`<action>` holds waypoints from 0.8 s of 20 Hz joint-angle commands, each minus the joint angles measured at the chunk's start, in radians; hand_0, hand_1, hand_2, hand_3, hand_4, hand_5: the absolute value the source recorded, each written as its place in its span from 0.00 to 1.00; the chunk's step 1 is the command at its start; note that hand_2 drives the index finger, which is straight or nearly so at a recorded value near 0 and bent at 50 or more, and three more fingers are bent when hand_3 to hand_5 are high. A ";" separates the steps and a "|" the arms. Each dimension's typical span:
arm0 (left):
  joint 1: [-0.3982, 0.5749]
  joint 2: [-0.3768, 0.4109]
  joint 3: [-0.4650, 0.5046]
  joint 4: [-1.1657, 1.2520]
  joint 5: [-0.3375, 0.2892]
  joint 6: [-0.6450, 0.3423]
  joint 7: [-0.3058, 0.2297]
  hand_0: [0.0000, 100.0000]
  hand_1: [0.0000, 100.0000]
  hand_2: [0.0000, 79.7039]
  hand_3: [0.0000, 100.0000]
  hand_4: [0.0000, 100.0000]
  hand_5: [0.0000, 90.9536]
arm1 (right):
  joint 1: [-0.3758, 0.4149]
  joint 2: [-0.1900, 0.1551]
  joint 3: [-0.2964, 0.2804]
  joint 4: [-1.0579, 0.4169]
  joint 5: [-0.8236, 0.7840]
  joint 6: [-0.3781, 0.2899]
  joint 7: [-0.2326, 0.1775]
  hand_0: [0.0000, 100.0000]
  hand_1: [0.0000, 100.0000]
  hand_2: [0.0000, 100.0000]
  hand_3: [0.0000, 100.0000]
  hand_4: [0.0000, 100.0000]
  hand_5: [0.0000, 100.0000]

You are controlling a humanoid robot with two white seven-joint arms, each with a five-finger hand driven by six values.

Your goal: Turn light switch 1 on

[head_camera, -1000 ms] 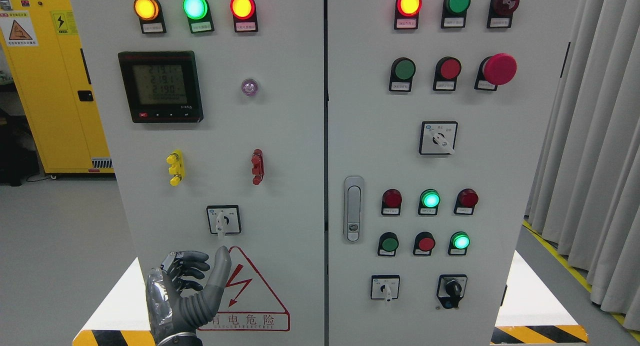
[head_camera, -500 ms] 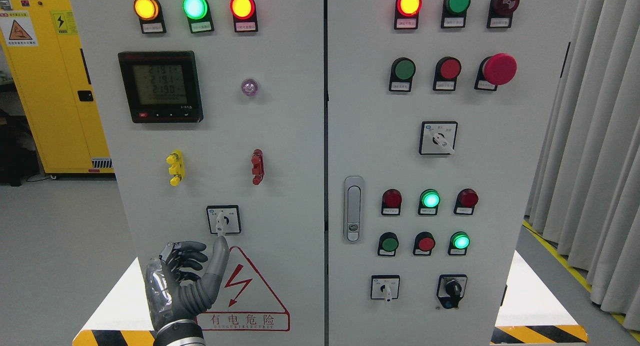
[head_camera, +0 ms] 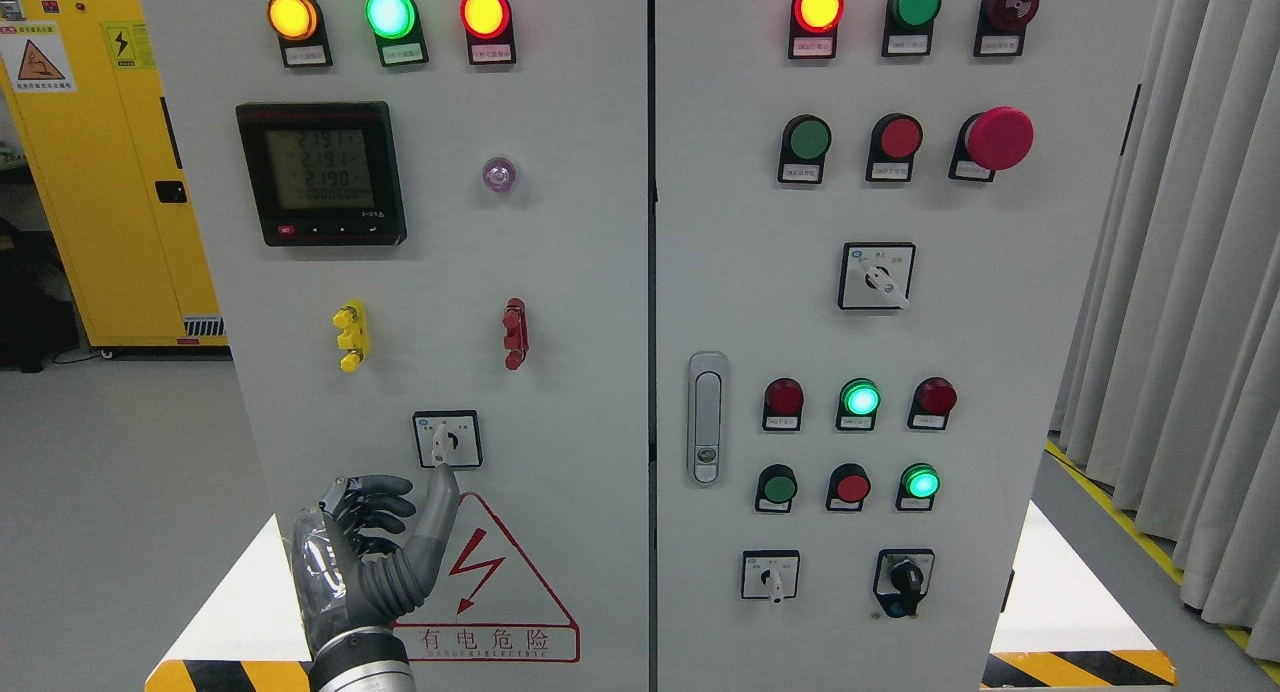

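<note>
A white rotary switch (head_camera: 447,439) on a black-framed plate sits low on the grey cabinet's left door (head_camera: 560,272), its handle pointing straight down. My left hand (head_camera: 385,537) comes up from the bottom edge just below and left of it. Its four fingers (head_camera: 375,497) are curled in and hold nothing. The thumb sticks up, and its tip meets the lower end of the switch handle. My right hand is out of the picture.
Yellow (head_camera: 351,335) and red (head_camera: 515,333) terminals sit above the switch, a meter (head_camera: 321,172) higher up. A red warning triangle (head_camera: 490,582) is right of my hand. The right door carries a latch (head_camera: 707,417), buttons, lamps and more rotary switches (head_camera: 770,575). Grey curtains (head_camera: 1190,302) hang at right.
My left hand has risen a little toward the switch. The thumb tip, which was below the switch plate, now reaches the handle's lower end. The handle still points down.
</note>
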 commanded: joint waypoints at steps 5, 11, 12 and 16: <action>-0.025 -0.006 -0.003 0.024 -0.004 0.003 0.000 0.08 0.70 0.74 0.77 0.77 0.79 | 0.000 0.000 0.000 0.000 -0.029 0.000 0.000 0.00 0.50 0.04 0.00 0.00 0.00; -0.036 -0.006 -0.004 0.031 -0.006 0.023 0.000 0.07 0.71 0.74 0.77 0.78 0.79 | 0.000 0.000 0.000 0.000 -0.029 0.000 0.000 0.00 0.50 0.04 0.00 0.00 0.00; -0.041 -0.006 -0.004 0.031 -0.006 0.025 0.000 0.07 0.71 0.74 0.77 0.78 0.79 | 0.000 0.000 0.000 0.000 -0.029 0.000 0.000 0.00 0.50 0.04 0.00 0.00 0.00; -0.045 -0.006 -0.004 0.034 -0.009 0.032 0.000 0.07 0.71 0.75 0.77 0.78 0.80 | 0.000 0.000 0.000 0.000 -0.029 0.000 0.000 0.00 0.50 0.04 0.00 0.00 0.00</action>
